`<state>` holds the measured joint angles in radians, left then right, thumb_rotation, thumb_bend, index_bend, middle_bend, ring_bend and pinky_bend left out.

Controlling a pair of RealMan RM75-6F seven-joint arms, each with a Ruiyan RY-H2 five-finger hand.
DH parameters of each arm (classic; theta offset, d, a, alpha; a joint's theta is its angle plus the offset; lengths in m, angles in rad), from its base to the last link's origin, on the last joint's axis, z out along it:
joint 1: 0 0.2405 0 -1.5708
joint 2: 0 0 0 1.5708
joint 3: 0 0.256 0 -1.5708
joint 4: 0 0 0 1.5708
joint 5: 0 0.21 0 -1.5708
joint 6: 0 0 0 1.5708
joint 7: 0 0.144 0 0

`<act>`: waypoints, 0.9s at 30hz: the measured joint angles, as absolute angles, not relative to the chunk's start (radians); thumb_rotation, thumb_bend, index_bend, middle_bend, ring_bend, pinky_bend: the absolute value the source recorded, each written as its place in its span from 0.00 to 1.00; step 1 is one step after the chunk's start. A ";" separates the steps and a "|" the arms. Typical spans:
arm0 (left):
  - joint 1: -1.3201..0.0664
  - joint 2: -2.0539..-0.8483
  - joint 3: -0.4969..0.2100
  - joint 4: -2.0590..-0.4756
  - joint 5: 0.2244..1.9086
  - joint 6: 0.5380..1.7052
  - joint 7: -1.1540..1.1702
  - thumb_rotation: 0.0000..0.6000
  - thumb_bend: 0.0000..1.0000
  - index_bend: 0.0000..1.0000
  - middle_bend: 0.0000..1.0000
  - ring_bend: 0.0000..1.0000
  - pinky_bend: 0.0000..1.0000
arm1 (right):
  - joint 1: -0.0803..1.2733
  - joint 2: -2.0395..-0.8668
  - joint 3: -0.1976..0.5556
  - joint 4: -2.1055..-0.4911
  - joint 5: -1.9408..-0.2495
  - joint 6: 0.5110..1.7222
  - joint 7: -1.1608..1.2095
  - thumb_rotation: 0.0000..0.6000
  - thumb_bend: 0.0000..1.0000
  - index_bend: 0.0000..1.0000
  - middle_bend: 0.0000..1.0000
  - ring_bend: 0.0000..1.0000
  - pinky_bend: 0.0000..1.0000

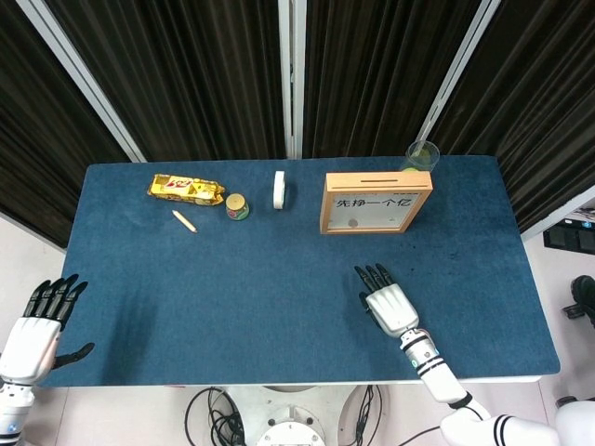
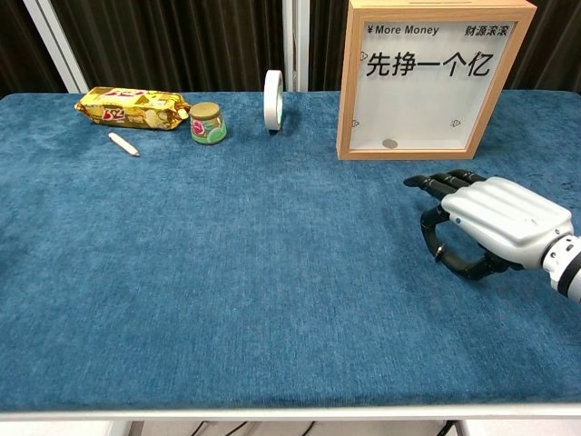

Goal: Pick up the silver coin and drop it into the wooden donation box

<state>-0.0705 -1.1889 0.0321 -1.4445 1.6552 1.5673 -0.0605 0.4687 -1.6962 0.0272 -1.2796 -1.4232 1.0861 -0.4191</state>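
The wooden donation box (image 1: 331, 201) (image 2: 345, 91) stands upright at the back right of the blue table, its clear front printed with Chinese characters. A small silver coin (image 1: 351, 223) (image 2: 389, 143) lies inside it at the bottom, behind the pane. My right hand (image 1: 389, 305) (image 2: 495, 218) lies palm down on the cloth in front of the box. Its fingers stretch toward the box, its thumb is tucked under, and nothing shows in its grasp. My left hand (image 1: 42, 321) hangs off the table's near left corner with fingers spread and empty.
Along the back left lie a yellow snack packet (image 1: 186, 190) (image 2: 132, 107), a small jar (image 1: 237, 206) (image 2: 207, 123), a pale stick (image 1: 184, 221) (image 2: 123, 144) and an upright white tape roll (image 1: 278, 190) (image 2: 272, 100). A green cup (image 1: 421, 155) stands behind the box.
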 measured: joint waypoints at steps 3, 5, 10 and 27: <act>-0.070 -1.189 0.032 -1.443 1.656 1.569 -0.063 1.00 0.11 0.07 0.00 0.00 0.00 | 0.469 -1.696 0.027 -1.282 -1.423 1.087 -0.420 1.00 0.38 0.62 0.00 0.00 0.00; -0.070 -1.188 0.032 -1.443 1.656 1.570 -0.065 1.00 0.11 0.07 0.00 0.00 0.00 | 0.469 -1.695 0.027 -1.283 -1.424 1.088 -0.419 1.00 0.38 0.60 0.00 0.00 0.00; -0.070 -1.188 0.033 -1.442 1.657 1.571 -0.067 1.00 0.11 0.07 0.00 0.00 0.00 | 0.469 -1.694 0.026 -1.285 -1.424 1.088 -0.420 1.00 0.37 0.59 0.00 0.00 0.00; -0.073 -1.186 0.033 -1.450 1.659 1.568 -0.060 1.00 0.11 0.07 0.00 0.00 0.00 | 0.470 -1.683 0.022 -1.294 -1.435 1.090 -0.403 1.00 0.37 0.51 0.00 0.00 0.00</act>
<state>-0.0726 -1.1856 0.0328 -1.4501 1.6588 1.5677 -0.0600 0.4703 -1.6831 0.0223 -1.2944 -1.4346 1.0903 -0.4033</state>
